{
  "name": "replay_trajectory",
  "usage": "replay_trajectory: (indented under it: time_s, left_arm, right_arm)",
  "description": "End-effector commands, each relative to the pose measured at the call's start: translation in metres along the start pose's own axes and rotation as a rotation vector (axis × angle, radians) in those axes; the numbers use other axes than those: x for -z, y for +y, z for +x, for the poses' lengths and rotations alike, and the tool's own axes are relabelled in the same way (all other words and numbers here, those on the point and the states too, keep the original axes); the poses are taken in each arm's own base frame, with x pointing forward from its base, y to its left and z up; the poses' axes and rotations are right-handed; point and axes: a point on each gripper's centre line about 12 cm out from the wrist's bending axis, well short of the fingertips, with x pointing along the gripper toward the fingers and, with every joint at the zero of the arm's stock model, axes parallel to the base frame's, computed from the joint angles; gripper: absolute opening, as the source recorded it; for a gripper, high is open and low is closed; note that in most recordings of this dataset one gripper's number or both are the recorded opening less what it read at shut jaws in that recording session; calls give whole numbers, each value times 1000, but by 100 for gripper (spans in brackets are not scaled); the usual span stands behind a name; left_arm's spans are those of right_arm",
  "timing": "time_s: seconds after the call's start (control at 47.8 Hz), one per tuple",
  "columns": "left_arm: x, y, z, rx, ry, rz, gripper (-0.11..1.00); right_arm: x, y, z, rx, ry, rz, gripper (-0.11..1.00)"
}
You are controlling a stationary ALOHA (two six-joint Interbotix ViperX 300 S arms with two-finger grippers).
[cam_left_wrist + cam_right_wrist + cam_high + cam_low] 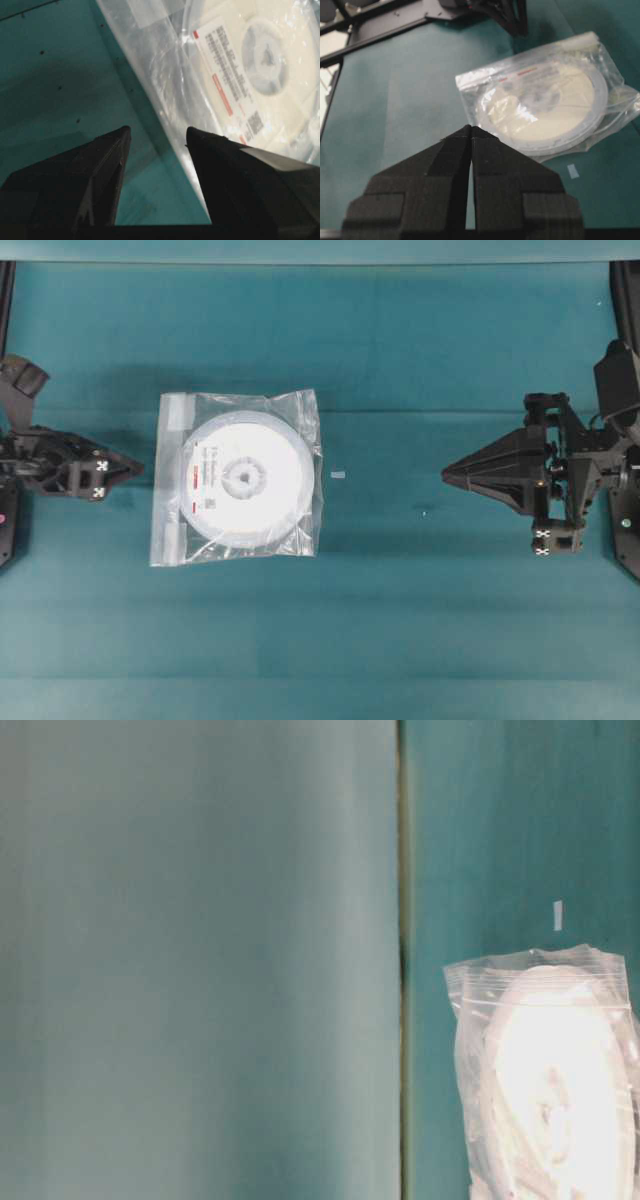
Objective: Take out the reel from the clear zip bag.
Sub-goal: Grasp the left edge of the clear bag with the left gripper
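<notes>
Left hand (156, 137) standing wide, fingers spread, holding nothing, hovering just beside zip-strip edge of clear zip bag (300, 415), not touching it. Right hand (471, 131) resting well apart on opposite side, fingers pressed together, gripping nothing. Bag lying flat on teal surface (400, 620), crinkled, see-through, whitish strip facing left hand. Reel (245, 476) sitting fully inside bag: round white disc, grey hub at centre, white label with red stripe and printed codes. Small pale scrap (338, 474) lying on surface just beside bag.
</notes>
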Motion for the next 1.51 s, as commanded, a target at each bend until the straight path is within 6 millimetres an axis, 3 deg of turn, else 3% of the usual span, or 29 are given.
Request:
replay_trajectory:
  time_s: [0.0, 0.272, 1.487]
  left_arm:
    - [-4, -3, 9, 9, -10, -5, 86]
    - [-6, -5, 25, 16, -15, -28, 86]
    - [-11, -11, 39, 9, -9, -29, 83]
  right_arm:
    - [-7, 2, 2, -5, -19, 13, 0]
    - [-7, 2, 1, -4, -21, 20, 0]
    - [-5, 1, 0, -4, -20, 17, 0]
